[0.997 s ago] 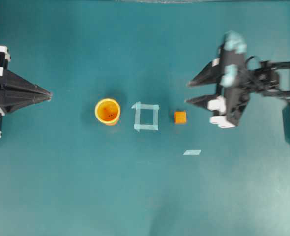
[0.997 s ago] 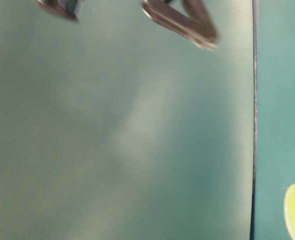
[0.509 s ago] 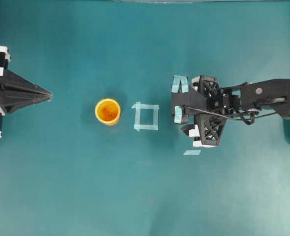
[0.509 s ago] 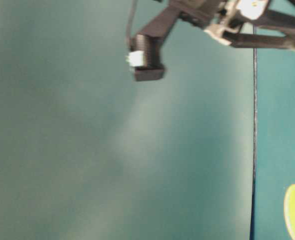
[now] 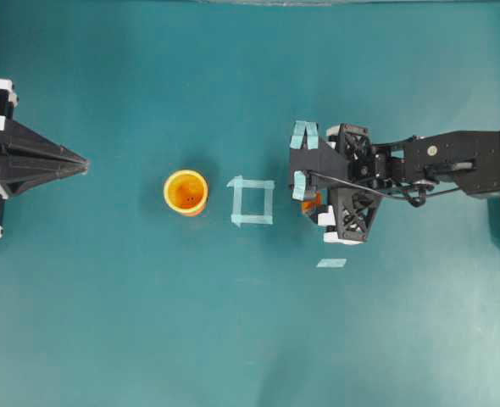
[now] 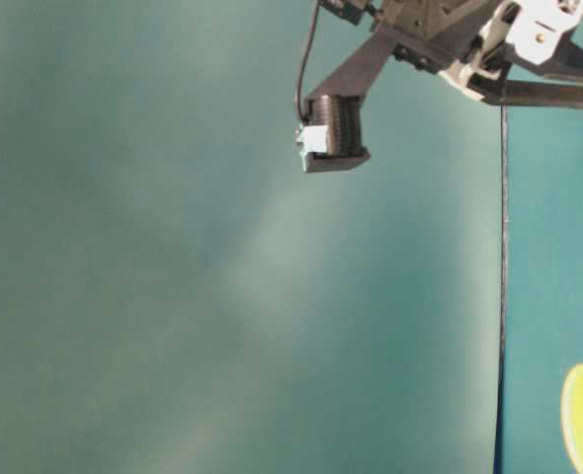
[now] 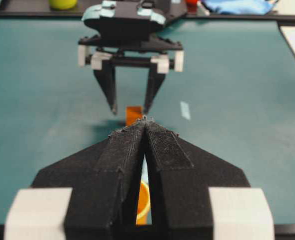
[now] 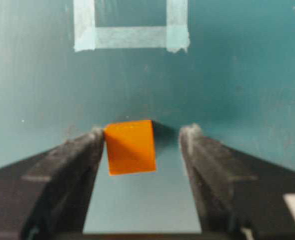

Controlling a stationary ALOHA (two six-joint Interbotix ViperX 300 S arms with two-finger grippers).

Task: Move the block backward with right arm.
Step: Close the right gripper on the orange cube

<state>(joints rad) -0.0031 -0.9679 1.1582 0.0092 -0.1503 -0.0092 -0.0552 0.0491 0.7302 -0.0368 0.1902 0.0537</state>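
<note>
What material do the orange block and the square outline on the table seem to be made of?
The block: probably solid plastic or painted wood, matte, with even orange faces, sharp edges and no shine; the views cannot tell which. The square outline: pale adhesive tape, with flat overlapping strips and slightly uneven ends.

A teal table (image 5: pixel 148 322) carries a cup (image 5: pixel 186 192) left, a tape square (image 5: pixel 252 201) mid-table, a block (image 8: pixel 130 146) right, and a tape strip (image 5: pixel 330 263) nearer.

Robotics laboratory test bench, teal-covered worktop (image 5: pixel 148 322) with black border rails, pale tape square (image 5: pixel 252 202) marking a target position, two fixed black manipulator arms facing each other from opposite edges
</note>
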